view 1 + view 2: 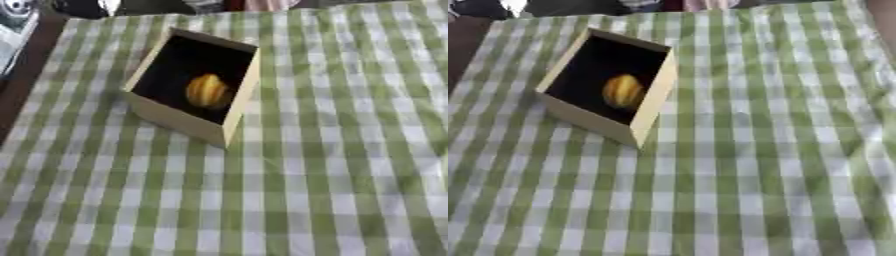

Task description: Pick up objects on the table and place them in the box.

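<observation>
A pale wooden box (241, 107) with a dark inside stands on the green and white checked cloth, left of the middle and turned at an angle. A yellow-orange rounded object (207, 91) with faint stripes lies inside it, near the right wall. Neither of my hands shows in either view.
The checked tablecloth (332, 175) covers the table to the front and right. Its left edge shows a dark brown table border (31, 65). Dark shapes and a pale item (13, 25) lie beyond the far left corner.
</observation>
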### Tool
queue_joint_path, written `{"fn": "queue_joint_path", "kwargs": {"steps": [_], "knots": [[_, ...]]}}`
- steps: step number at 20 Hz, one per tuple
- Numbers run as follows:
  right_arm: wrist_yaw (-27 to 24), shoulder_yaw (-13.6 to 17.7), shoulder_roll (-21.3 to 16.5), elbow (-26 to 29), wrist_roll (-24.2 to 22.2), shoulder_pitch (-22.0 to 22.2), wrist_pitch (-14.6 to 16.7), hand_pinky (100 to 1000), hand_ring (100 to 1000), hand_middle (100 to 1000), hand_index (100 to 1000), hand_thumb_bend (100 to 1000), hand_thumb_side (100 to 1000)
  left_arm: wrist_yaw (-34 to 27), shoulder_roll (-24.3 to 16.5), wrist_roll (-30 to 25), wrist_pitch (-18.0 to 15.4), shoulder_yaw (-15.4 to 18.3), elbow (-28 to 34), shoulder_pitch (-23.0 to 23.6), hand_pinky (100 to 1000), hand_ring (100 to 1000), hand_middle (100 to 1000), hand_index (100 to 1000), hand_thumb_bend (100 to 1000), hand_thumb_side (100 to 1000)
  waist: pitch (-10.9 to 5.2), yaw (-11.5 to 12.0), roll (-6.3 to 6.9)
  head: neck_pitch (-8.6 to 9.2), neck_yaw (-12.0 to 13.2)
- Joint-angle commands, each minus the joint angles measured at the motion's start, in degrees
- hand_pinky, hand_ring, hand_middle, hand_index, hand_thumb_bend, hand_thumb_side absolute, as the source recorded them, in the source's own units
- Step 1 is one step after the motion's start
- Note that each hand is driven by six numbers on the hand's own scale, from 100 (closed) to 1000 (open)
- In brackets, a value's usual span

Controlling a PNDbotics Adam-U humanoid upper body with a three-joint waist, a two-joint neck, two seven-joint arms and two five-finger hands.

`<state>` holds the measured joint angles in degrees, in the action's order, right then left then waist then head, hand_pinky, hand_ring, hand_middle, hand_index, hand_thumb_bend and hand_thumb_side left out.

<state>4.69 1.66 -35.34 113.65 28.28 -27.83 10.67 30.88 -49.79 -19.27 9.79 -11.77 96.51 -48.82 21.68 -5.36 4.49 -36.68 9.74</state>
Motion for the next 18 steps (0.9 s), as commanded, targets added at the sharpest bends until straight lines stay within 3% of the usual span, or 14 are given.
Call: {"fn": "queue_joint_path", "kwargs": {"steps": [1,5,9,18], "knots": [[0.2,0.0,-0.4,0.9,-0.3,-1.2,0.3,883,817,759,786,107,901,-3.1,-2.9,-0.9,1.2,-2.0,7.7,0.5,593,562,541,645,100,171,-1.88,0.1,-0.17,-0.82,-0.8],[0.1,-0.1,0.0,0.9,-0.4,-1.9,0.5,881,817,760,787,110,898,-4.0,-3.5,-3.2,2.1,-4.4,12.9,2.9,599,587,544,648,107,171,-2.66,-0.1,-0.20,-1.69,-0.8],[0.2,-0.2,0.2,0.9,-0.3,-2.3,0.7,881,817,761,787,112,896,-3.8,-3.0,-5.2,2.8,-5.7,14.1,4.2,598,588,545,650,112,179,-3.11,0.2,-0.32,-2.21,-1.0],[-0.1,-0.3,0.8,0.9,-0.2,-2.1,0.6,881,816,755,785,115,899,1.5,1.0,-7.1,1.3,-9.3,8.6,3.7,615,606,561,674,169,178,-2.85,0.1,-0.74,-2.68,-0.7]]}}
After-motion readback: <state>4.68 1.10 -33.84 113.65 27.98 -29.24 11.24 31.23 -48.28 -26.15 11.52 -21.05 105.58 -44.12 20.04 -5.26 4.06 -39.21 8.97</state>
